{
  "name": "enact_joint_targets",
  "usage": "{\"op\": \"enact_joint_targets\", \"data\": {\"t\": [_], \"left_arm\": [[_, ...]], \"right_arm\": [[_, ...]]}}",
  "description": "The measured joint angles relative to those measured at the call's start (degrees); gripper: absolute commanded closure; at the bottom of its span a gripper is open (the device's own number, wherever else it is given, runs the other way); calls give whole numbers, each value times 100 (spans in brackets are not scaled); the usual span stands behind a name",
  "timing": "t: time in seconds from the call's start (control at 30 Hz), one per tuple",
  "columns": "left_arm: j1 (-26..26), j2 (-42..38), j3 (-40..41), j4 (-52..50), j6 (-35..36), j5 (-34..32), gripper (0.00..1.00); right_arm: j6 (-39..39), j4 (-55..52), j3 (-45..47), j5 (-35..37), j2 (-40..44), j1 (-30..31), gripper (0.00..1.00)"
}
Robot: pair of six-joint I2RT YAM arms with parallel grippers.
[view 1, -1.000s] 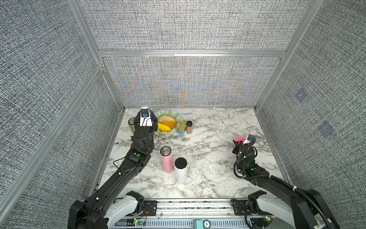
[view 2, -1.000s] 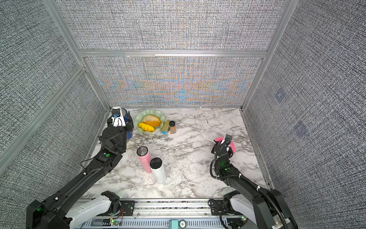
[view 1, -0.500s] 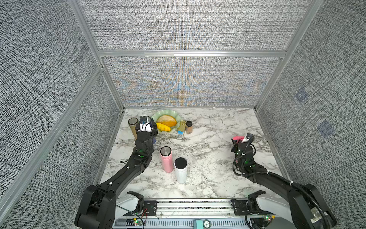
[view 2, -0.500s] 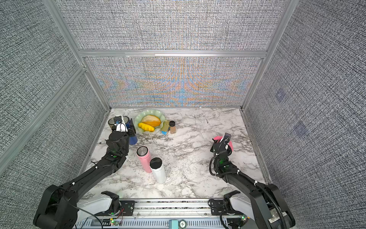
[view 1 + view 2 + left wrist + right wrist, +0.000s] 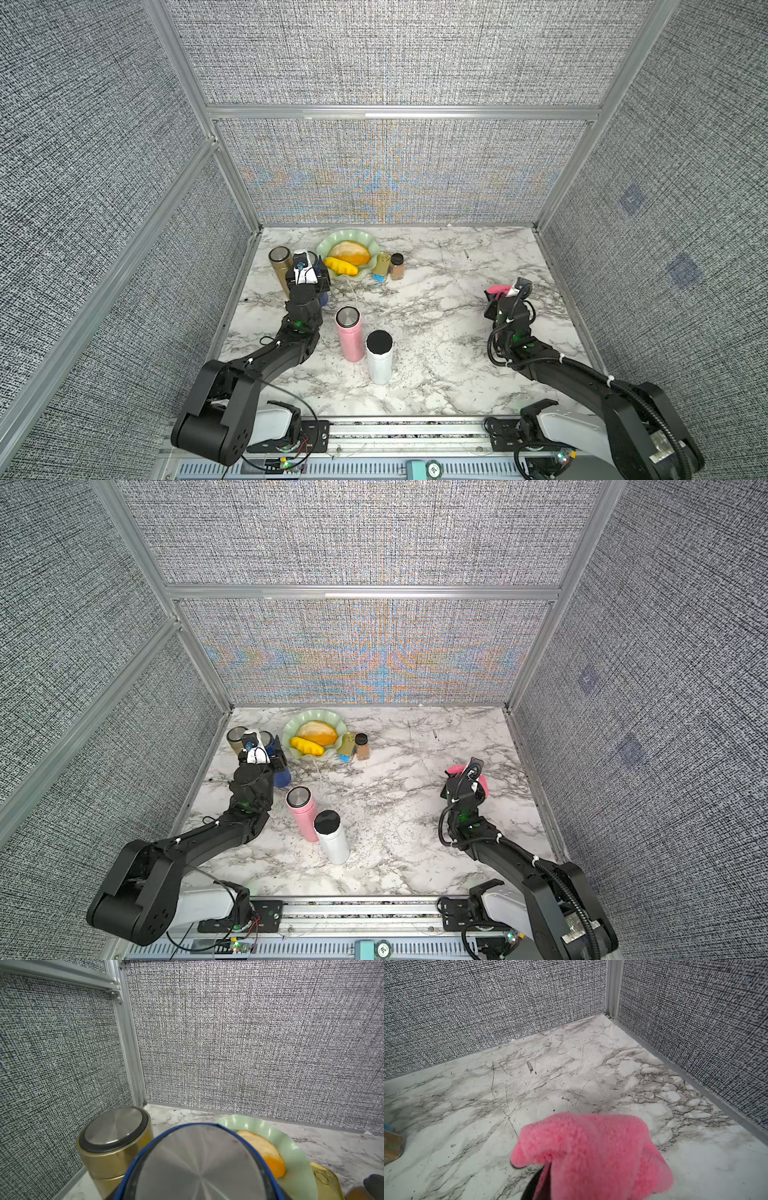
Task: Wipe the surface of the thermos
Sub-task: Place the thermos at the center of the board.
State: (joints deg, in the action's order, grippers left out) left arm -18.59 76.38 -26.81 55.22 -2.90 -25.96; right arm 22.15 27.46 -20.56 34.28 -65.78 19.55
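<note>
Right gripper (image 5: 505,296), at the right of the grey-veined marble table (image 5: 436,332), is clamped shut on a fluffy pink microfibre cloth (image 5: 591,1147), which drapes over its jaws, apparently ready for wiping. Nearest, left of centre, a white cylindrical thermos with black cap (image 5: 379,361) and a pink cylindrical thermos with steel lid (image 5: 349,340) stand upright, close together. Farther left, the left gripper (image 5: 313,286) appears closed round a blue cylindrical thermos with brushed-steel lid (image 5: 197,1167), presumably steadying it for the cloth. A glossy gold thermos (image 5: 112,1157) stands just beside. Beyond, a scalloped pale-green plate (image 5: 370,243) holds a bread roll and a bumpy yellow piece of food.
</note>
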Motion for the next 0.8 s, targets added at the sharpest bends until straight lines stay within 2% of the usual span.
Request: {"op": "enact_joint_targets", "data": {"t": [0.43,0.63,0.8], "left_arm": [[87,957,-129,713,267,2,100],[103,1001,-66,767,267,-107,100],[101,721,-133,577,197,-109,100]], "right_arm": [[4,-20,-2,-4,22,2,100],[26,-33,-2,17,31,2,100],[44,-103,-57,17,-37,2,100]]}}
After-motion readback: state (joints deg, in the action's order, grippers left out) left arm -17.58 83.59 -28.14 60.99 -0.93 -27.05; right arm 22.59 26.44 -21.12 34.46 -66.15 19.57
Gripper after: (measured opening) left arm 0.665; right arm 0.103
